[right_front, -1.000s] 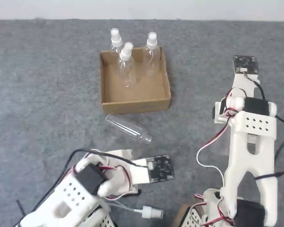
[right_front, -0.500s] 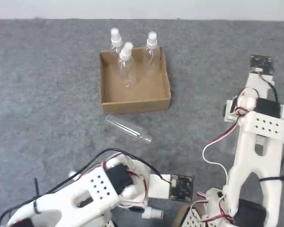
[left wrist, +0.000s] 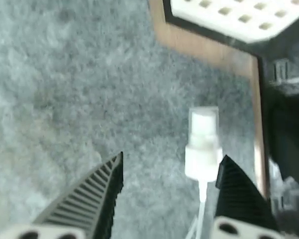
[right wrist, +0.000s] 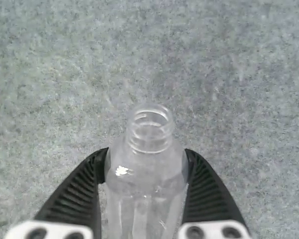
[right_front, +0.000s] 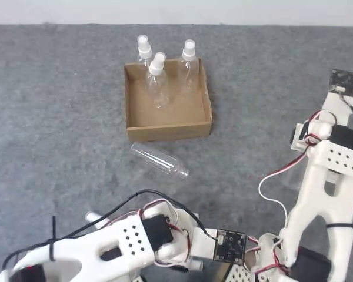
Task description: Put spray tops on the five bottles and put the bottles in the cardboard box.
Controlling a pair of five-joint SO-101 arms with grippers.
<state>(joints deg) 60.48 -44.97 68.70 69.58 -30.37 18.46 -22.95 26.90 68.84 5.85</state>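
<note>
My left fingers (left wrist: 97, 194) are spread wide over the grey tabletop (right_front: 59, 117), well in front of the box (right_front: 167, 130). A loose spray top (left wrist: 203, 144) lies between them with its tube trailing back toward me. It sits close to one finger and well apart from the other, and I cannot tell whether it touches the near one.

My right fingers (right wrist: 79, 194) are pinching an open bottle (right wrist: 147, 149), one pad on each side of its shoulder. It has no top on (I can look straight down into the threaded neck). In the high view that arm (right_front: 329, 176) stands off to the right of the box, well apart from it, while my left arm (right_front: 123, 247) lies low at the near edge of the tabletop.

Three capped bottles (right_front: 157, 82) stand upright at the box. Two are plainly inside, toward its far side. The third (right_front: 144, 50) is at the far left corner, and I cannot tell whether it stands inside or just behind the rim.

A lying bottle (right_front: 160, 160) with no top rests on its side just in front of the box, its neck pointing away from the box and to the right.
</note>
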